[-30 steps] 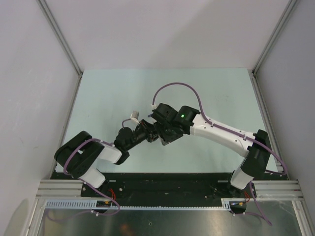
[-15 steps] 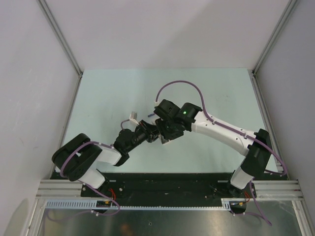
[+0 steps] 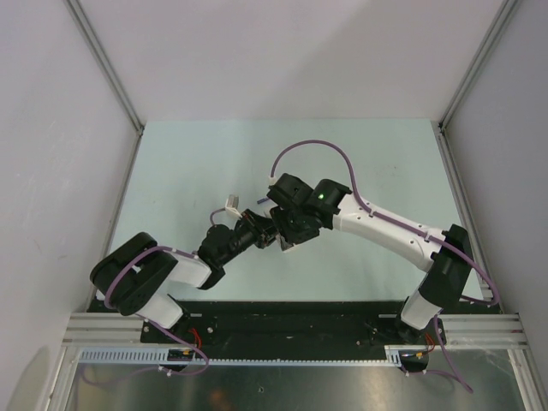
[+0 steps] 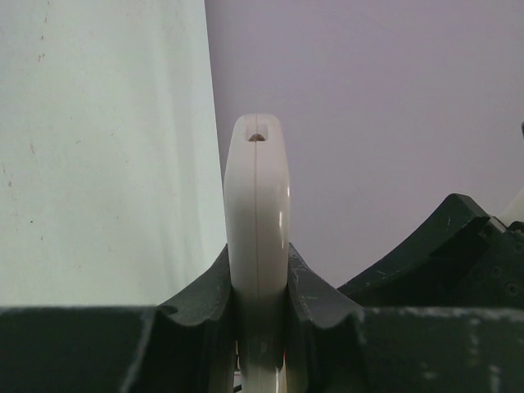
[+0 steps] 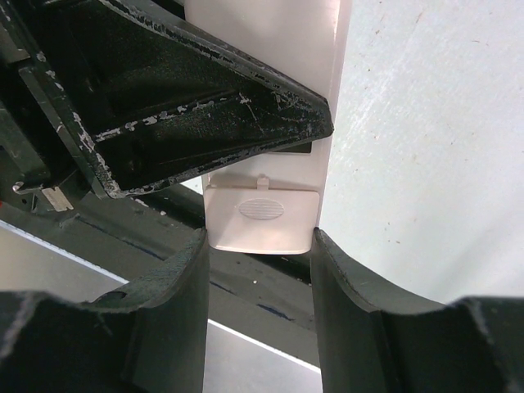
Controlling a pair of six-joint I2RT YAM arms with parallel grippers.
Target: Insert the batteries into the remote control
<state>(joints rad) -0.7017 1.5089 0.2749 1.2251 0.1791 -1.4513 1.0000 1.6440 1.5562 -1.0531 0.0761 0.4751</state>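
Pale green counter (image 3: pixel 188 171) lies below. Left pincer (image 4: pixel 258 270) clamps the remote (image 4: pixel 256 205) edge-on in the air, and right pincer (image 5: pixel 260 246) nips its lid (image 5: pixel 260 209) end. One blue battery in sight. A crooked tug on the lid could twist the remote loose.

Robotics lab test cell: a pale green table (image 3: pixel 197 163) is boxed in by plain white panel walls (image 3: pixel 51 171) set in bare aluminium frame posts (image 3: pixel 104 64), with nothing domestic or shop-like on show. Two black-and-white robot arms, the left arm (image 3: pixel 184 270) and the right arm (image 3: pixel 385 229), are mounted at the near edge on a slotted aluminium rail (image 3: pixel 488 327). Purple cables (image 3: pixel 308 146) loop loose over the arms, and a white slotted cable duct (image 3: pixel 120 354) runs under the rail, all typical of a research rig.
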